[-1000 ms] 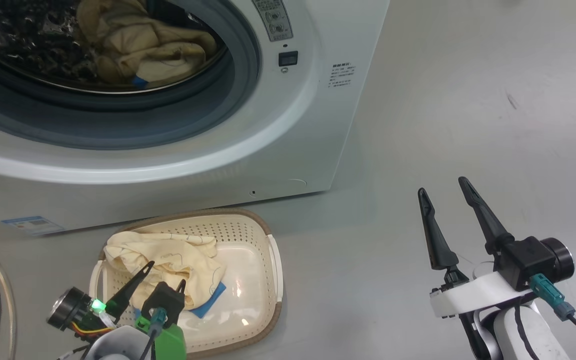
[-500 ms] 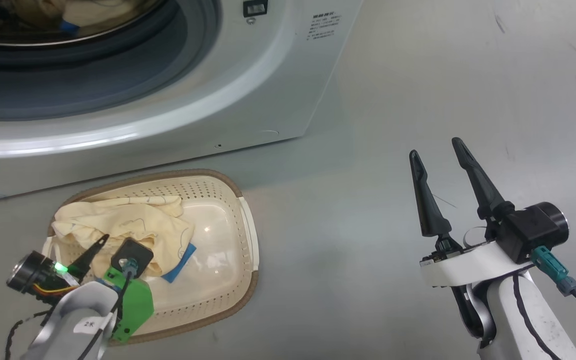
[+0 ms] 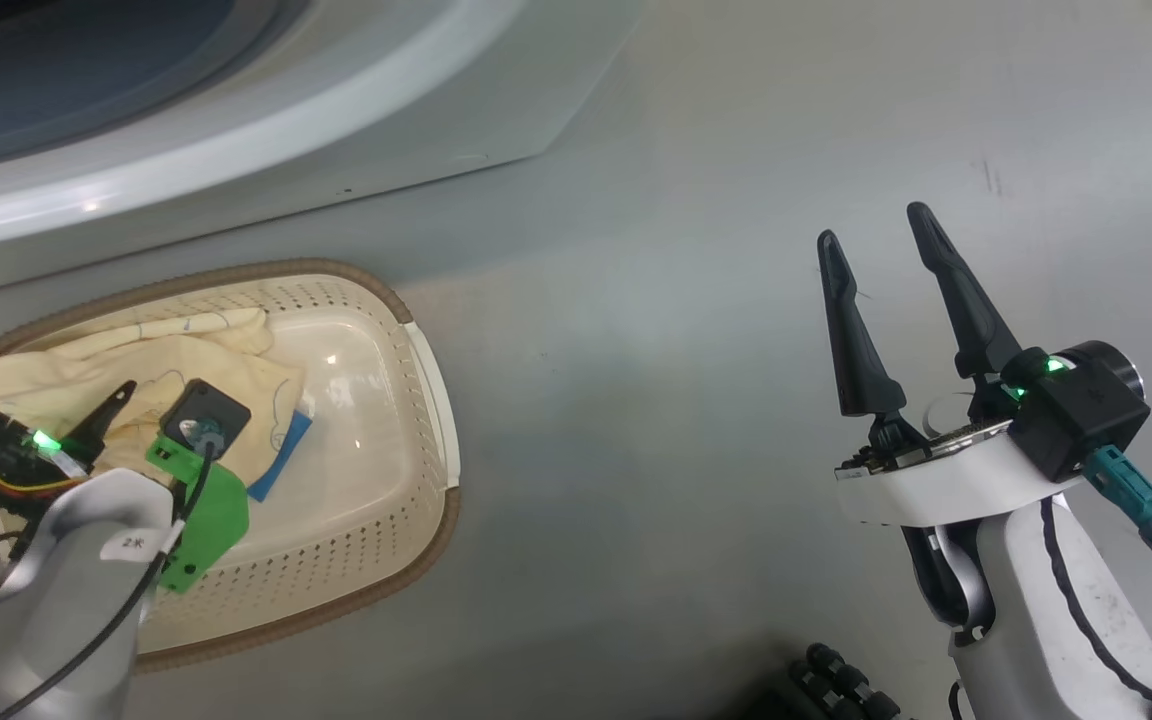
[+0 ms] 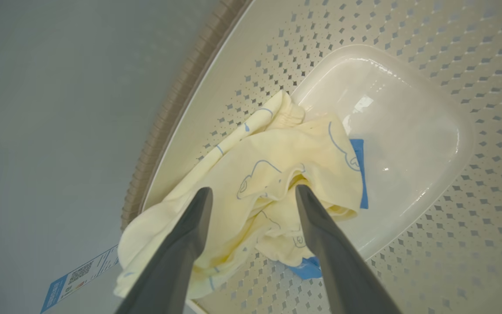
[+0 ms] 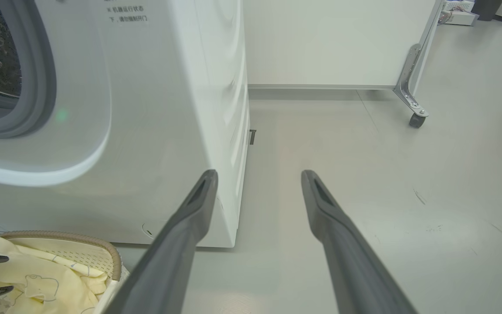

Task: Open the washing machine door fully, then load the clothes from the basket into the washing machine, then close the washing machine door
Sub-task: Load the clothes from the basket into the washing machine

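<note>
The cream basket (image 3: 426, 370) sits on the floor in front of the white washing machine (image 3: 266, 110). Pale-yellow clothes (image 3: 176, 345) with a blue cloth piece (image 3: 281, 450) lie in its left half. My left gripper (image 3: 151, 400) hangs open just above them. In the left wrist view its fingers (image 4: 253, 190) straddle a fold of the clothes (image 4: 277, 148) without pinching it. My right gripper (image 3: 871, 225) stands open over bare floor to the right, holding nothing. The right wrist view looks past this gripper (image 5: 258, 174) at the machine (image 5: 168, 109) and its grey gasket (image 5: 37, 87). The door is out of view.
Bare grey floor (image 3: 636, 350) spreads between the basket and my right arm. A white panel on a castor (image 5: 416, 120) stands far behind the machine's right side. A dark ribbed part (image 3: 836, 680) shows at the bottom edge of the head view.
The head camera has tipped down and turned, so the machine and basket slide up and left in the view. My left gripper stays open over the clothes. The right gripper is still open.
</note>
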Robot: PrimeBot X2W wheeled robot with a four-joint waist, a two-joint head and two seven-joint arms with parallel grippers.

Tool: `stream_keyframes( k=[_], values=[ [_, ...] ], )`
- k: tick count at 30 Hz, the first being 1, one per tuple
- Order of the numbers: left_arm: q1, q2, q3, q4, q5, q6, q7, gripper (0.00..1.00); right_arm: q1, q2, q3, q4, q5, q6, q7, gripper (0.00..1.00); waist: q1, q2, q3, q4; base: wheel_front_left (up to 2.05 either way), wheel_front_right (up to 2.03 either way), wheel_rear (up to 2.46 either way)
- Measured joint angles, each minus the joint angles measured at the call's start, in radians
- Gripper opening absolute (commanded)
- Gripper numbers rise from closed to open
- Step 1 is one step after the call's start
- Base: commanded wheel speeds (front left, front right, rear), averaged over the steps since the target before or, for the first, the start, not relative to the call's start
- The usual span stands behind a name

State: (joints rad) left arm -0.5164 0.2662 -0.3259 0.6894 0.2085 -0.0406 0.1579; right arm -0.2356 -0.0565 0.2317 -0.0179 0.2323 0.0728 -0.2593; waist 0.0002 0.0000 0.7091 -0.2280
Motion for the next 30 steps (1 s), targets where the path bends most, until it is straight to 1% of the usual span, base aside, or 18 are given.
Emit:
stream_keyframes(
  k=[4,5,8,11,16,20,25,26,27,28,29,30],
  values=[
    [-0.058,0.005,0.023,0.017,-0.003,0.005,0.008,1.00,-0.027,0.000,-0.006,-0.015,0.006,0.005,0.000,1.00,0.0000,0.0000,0.059,-0.014,0.00,0.00,0.00],
    [-0.058,0.005,0.023,0.017,-0.003,0.005,0.008,1.00,-0.027,0.000,-0.006,-0.015,0.006,0.005,0.000,1.00,0.0000,0.0000,0.059,-0.014,0.00,0.00,0.00],
    [-0.092,0.014,0.041,0.044,-0.003,0.017,0.012,1.00,-0.051,0.002,-0.009,-0.021,0.007,0.005,0.000,1.00,0.0000,0.0000,0.101,-0.023,0.00,0.00,0.00],
    [-0.108,0.036,0.053,0.075,-0.003,0.025,0.030,1.00,-0.067,0.003,-0.010,-0.023,0.007,0.006,0.000,1.00,0.0000,0.0000,0.138,-0.031,0.00,0.00,0.00],
    [-0.137,0.068,0.060,0.111,0.013,0.050,0.044,1.00,-0.087,0.007,-0.011,-0.024,0.013,0.008,0.000,1.00,0.0000,0.0000,0.190,-0.044,0.00,0.00,0.00],
    [-0.169,0.068,0.053,0.117,0.029,0.057,0.042,1.00,-0.089,0.008,-0.015,-0.023,0.014,0.009,0.000,1.00,-0.0001,0.0000,0.221,-0.052,0.00,0.00,0.00],
    [-0.192,0.067,0.057,0.158,0.030,0.072,0.043,1.00,-0.106,0.008,-0.014,-0.021,0.019,0.014,0.000,1.00,0.0000,0.0000,0.247,-0.058,0.00,0.00,0.00],
    [-0.195,0.067,0.058,0.174,0.030,0.072,0.045,0.83,-0.112,0.009,-0.014,-0.021,0.021,0.014,0.000,1.00,0.0000,0.0000,0.250,-0.059,0.00,0.00,0.00],
    [-0.195,0.067,0.060,0.179,0.029,0.072,0.043,0.69,-0.116,0.009,-0.014,-0.021,0.021,0.015,0.000,1.00,0.0000,0.0000,0.251,-0.060,0.00,0.00,0.00],
    [-0.198,0.067,0.063,0.185,0.027,0.072,0.044,0.38,-0.119,0.009,-0.013,-0.021,0.021,0.015,0.000,1.00,-0.0001,0.0000,0.252,-0.061,0.00,0.00,0.00],
    [-0.203,0.067,0.063,0.196,0.027,0.072,0.044,0.13,-0.122,0.009,-0.013,-0.021,0.023,0.018,0.000,1.00,-0.0001,0.0000,0.253,-0.062,0.00,0.00,0.00],
    [-0.207,0.067,0.063,0.204,0.025,0.072,0.043,0.00,-0.124,0.009,-0.012,-0.021,0.026,0.019,0.000,1.00,-0.0001,0.0000,0.254,-0.062,0.00,0.00,0.00]
  ],
)
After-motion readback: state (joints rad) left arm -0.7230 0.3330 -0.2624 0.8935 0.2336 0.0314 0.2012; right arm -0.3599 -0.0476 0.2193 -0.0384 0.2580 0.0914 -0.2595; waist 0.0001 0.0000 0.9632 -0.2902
